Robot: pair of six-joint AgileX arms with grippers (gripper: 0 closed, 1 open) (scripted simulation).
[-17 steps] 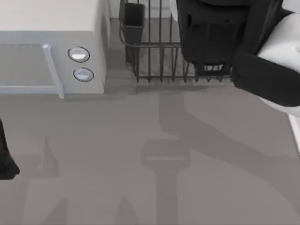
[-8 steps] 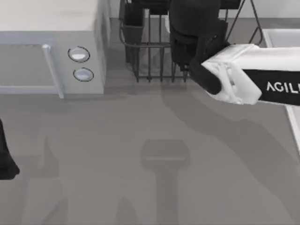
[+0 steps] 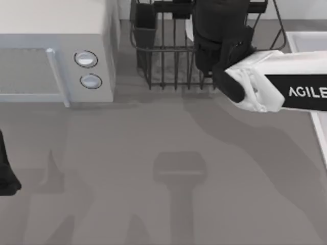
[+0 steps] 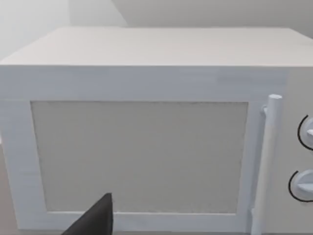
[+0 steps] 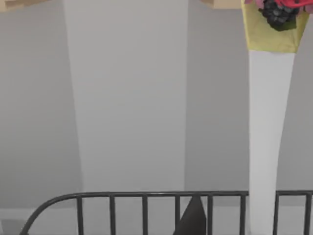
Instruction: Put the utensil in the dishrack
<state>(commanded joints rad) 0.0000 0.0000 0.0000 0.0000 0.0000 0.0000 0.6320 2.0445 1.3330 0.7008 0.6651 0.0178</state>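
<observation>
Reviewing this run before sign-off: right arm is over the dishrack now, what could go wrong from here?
1. The right gripper sits low among the dishrack bars; pulling away sideways could snag the wires and drag the rack.
2. The white microwave stands beside the rack; a dragged rack might bump it.
The left gripper is parked at the table's left edge.

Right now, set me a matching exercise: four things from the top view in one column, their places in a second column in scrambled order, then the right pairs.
Things:
1. microwave
2. dishrack
3. right hand
4. left hand

Places:
A. over the dishrack, at the table's far edge
B. parked at the table's left edge
C. far left of the table, knobs facing forward
D. far middle of the table, just right of the microwave

Pairs: 1-C, 2-D, 3-A, 4-B
</observation>
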